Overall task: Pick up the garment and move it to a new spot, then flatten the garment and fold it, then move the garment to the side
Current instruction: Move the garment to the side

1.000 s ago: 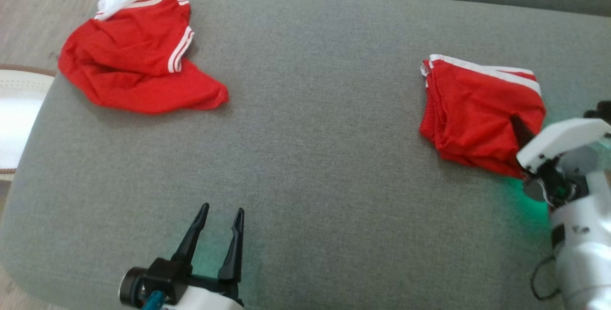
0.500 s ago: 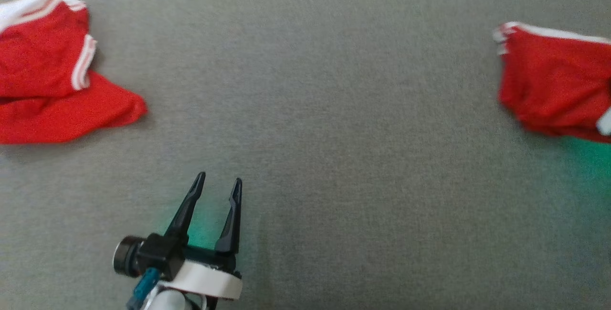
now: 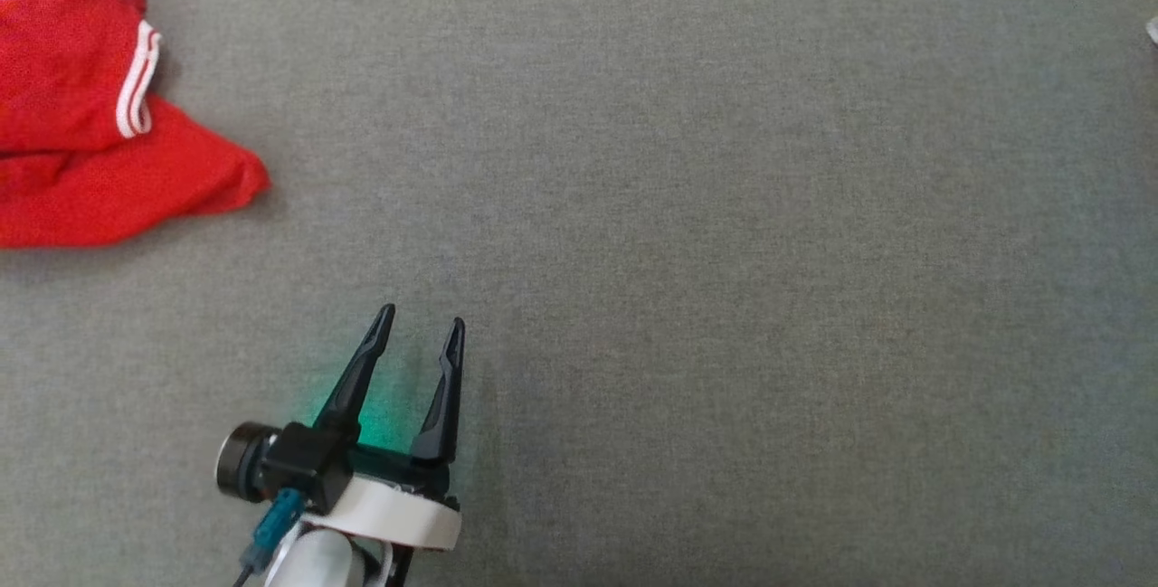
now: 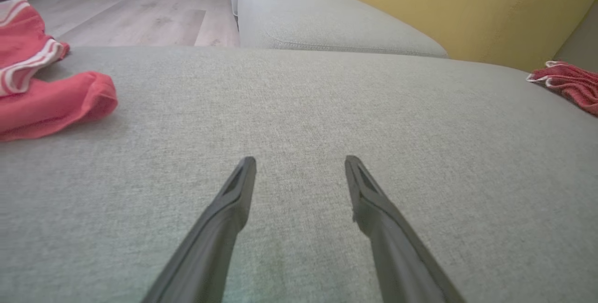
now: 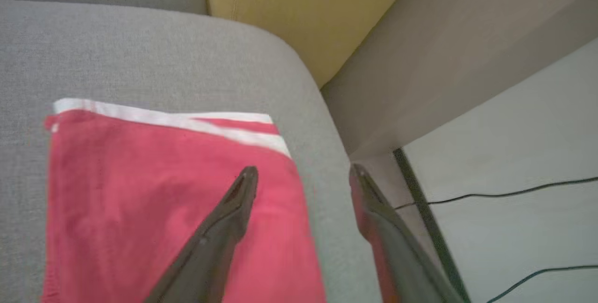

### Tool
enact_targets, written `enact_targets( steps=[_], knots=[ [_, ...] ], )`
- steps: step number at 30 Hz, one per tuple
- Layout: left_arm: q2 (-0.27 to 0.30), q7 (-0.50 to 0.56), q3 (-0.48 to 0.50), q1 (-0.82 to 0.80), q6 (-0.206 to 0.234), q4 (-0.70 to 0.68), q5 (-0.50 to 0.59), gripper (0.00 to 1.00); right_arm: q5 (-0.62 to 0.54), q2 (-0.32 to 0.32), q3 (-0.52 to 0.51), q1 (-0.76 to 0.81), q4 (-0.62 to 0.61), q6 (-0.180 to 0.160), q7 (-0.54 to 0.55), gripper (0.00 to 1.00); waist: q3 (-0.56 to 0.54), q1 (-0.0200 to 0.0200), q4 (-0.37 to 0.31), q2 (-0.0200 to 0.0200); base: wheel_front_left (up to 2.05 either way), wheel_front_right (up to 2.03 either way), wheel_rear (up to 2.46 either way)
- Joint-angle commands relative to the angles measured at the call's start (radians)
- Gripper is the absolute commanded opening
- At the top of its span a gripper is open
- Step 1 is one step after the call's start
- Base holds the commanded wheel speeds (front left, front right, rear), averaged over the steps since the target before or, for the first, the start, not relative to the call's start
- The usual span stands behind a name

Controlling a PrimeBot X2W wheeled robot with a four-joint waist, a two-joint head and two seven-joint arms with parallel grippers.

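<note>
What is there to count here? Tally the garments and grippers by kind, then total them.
Red garments: 2, the crumpled garment and the folded garment.
Grippers: 2, the left gripper and the right gripper.
Total: 4.

In the head view the left gripper (image 3: 422, 320) rises from the lower left of the frame, its two long dark fingers (image 3: 355, 383) pointing up, leaning slightly right and spread in a narrow V. They spring from a black block on a white wrist collar (image 3: 398, 524), with a round dark camera barrel (image 3: 237, 462) jutting left. In the left wrist view its tips stand well apart at mid-frame. In the right wrist view the right gripper (image 5: 303, 171) is likewise splayed wide, fingers climbing from the bottom edge.
</note>
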Motion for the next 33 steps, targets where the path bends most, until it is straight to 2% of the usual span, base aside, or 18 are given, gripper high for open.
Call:
enact_targets(
  steps=[1,5,6,11,17,22,27,31,33],
  knots=[
    [0.01,-0.005,0.04,0.006,-0.002,-0.027,-0.006,1.0,-0.038,-0.032,0.008,0.02,-0.056,0.007,-0.022,1.0,-0.016,-0.0001,0.004,0.0,0.0,0.0,0.0],
    [0.005,-0.005,0.048,0.018,-0.002,-0.027,-0.015,1.0,-0.081,0.01,0.017,0.043,-0.129,0.007,-0.1,1.0,-0.057,-0.0001,0.001,0.0,0.0,0.0,0.0],
    [0.005,-0.005,0.048,0.018,-0.002,-0.027,-0.015,1.0,-0.081,0.01,0.017,0.043,-0.129,0.007,-0.1,1.0,-0.057,-0.0001,0.001,0.0,0.0,0.0,0.0],
    [-0.002,-0.005,0.061,0.037,0.003,-0.027,-0.029,1.0,-0.052,0.092,0.05,0.104,-0.255,0.007,-0.237,1.0,-0.135,-0.0001,-0.005,0.0,0.0,0.0,0.0],
    [-0.005,-0.005,0.088,0.076,0.017,-0.024,-0.038,1.0,0.049,0.195,0.114,0.287,-0.46,0.007,-0.358,1.0,-0.238,-0.0001,-0.005,0.0,0.0,0.0,0.0],
    [-0.006,-0.005,0.115,0.099,0.026,-0.007,-0.034,1.0,0.123,0.304,0.125,0.494,-0.585,0.007,-0.444,1.0,-0.301,-0.0001,0.008,0.0,0.0,0.0,0.0],
    [-0.006,-0.005,0.14,0.13,0.027,0.008,-0.026,1.0,0.143,0.402,0.167,0.658,-0.602,0.007,-0.556,1.0,-0.338,-0.0001,0.008,0.0,0.0,0.0,0.0],
    [-0.007,-0.005,0.168,0.152,0.028,0.021,-0.018,1.0,0.162,0.474,0.217,0.762,-0.547,0.007,-0.642,1.0,-0.355,-0.0001,0.008,0.0,0.0,0.0,0.0],
    [-0.007,-0.005,0.174,0.157,0.027,0.023,-0.015,1.0,0.166,0.487,0.239,0.789,-0.525,0.007,-0.659,1.0,-0.357,-0.0001,0.009,0.0,0.0,0.0,0.0]
  ],
)
